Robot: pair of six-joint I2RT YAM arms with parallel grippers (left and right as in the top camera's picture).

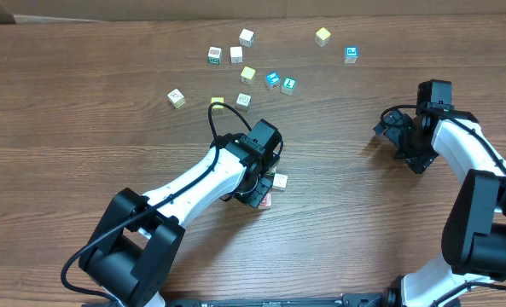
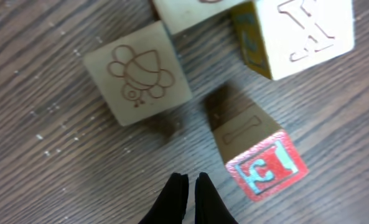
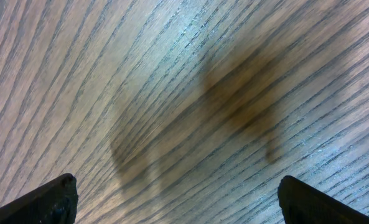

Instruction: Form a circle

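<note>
The circle's clump of cream picture cubes fills the left wrist view: a bee-engraved cube (image 2: 137, 71), a tilted cube with a red printed face (image 2: 265, 165), a letter cube (image 2: 302, 31) and one more cut off by the top edge (image 2: 196, 9). My left gripper (image 2: 189, 180) is shut on nothing, its tips just short of the gap between the bee cube and the red-faced cube. From overhead the left gripper (image 1: 257, 188) covers most of the clump; a cream cube (image 1: 279, 181) and the red face (image 1: 265, 200) peek out. My right gripper (image 3: 187, 199) is open over bare wood, far right (image 1: 399, 136).
Several loose cubes lie scattered at the back of the table: cream ones (image 1: 247, 37) (image 1: 177, 98), yellow ones (image 1: 322, 36) (image 1: 247, 74) and blue-faced ones (image 1: 351, 54) (image 1: 272, 80). The left arm's cable loops up near a yellow cube (image 1: 217, 102).
</note>
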